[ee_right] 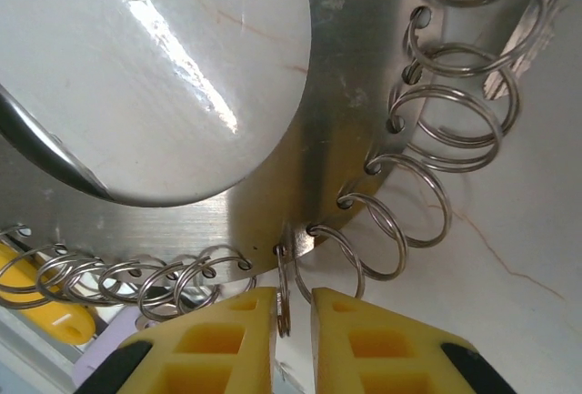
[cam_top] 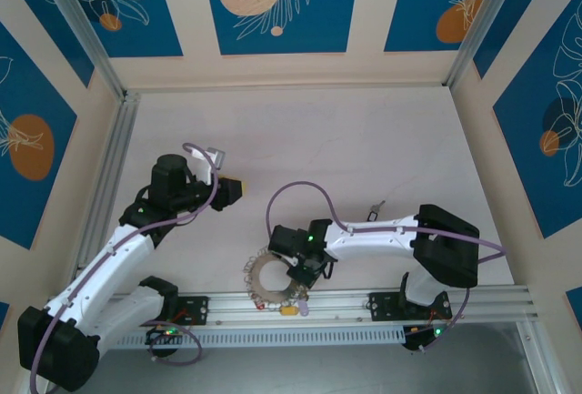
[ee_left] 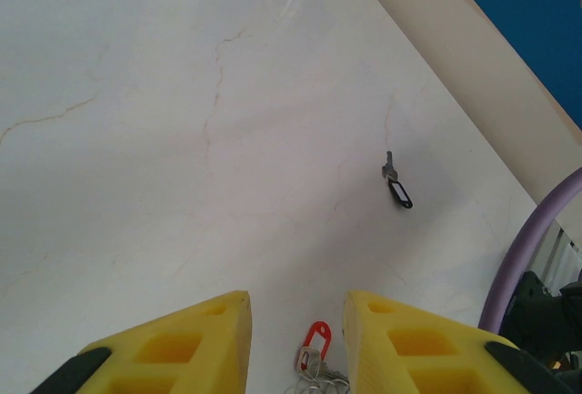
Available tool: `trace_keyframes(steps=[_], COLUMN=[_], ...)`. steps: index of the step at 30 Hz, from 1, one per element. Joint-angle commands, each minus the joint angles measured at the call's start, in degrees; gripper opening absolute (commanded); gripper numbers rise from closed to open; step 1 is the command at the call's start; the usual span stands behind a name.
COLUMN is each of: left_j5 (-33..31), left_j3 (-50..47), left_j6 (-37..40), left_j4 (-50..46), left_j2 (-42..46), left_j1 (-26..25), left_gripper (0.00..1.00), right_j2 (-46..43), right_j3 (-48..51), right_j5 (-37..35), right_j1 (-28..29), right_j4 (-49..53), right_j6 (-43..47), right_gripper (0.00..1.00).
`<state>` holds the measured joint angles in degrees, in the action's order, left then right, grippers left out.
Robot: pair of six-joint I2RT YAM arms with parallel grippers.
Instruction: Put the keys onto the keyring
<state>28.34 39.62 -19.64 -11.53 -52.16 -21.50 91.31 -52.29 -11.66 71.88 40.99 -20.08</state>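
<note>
The large flat grey metal keyring (ee_right: 350,48) lies near the white table's (cam_top: 364,139) near edge, its rim fringed with small wire split rings (ee_right: 427,130). The right pincer (ee_right: 294,301) sits at that rim, slightly spread, with one split ring in the gap. The left pincer (ee_left: 296,321) hovers well apart, spread and empty. A black-tagged silvery key (ee_left: 396,185) lies loose.
</note>
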Motion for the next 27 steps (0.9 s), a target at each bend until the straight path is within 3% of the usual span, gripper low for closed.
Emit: trace_keyframes(steps=[1,6,13,17,23,27], left_j5=[1.49,1.55,1.35,1.28,1.10,1.54], left_j3=[-0.15,-0.26,-0.55,-0.68,0.04,0.80], left_j6=[-0.31,-0.40,-0.40,-0.40,0.13,0.59], left_j4=[0.33,0.24,0.15,0.12,-0.73,-1.26], left_j2=[1.01,1.44,1.76,1.90,1.98,2.61], left_j1=[1.14,1.40,1.55,1.62,1.63,1.63], left_gripper=[0.32,0.32,0.31,0.31,0.31,0.31], right_j2=[1.53,2.20,1.93,-1.12,-14.99,-28.68], right_j3=[-1.98,-2.46,-2.53,-1.41,2.91,7.98], right_j5=[-0.05,-0.20,-0.81,-2.14,0.22,6.36], right_j1=[0.16,0.21,0.17,-0.15,-2.31,-6.09], right_j4=[1.94,1.65,1.72,1.00,-6.70,-16.53], right_j6=[1.25,1.71,1.92,2.12,4.52,6.84], right_gripper=[0.18,0.15,0.00,0.00,0.00,0.00])
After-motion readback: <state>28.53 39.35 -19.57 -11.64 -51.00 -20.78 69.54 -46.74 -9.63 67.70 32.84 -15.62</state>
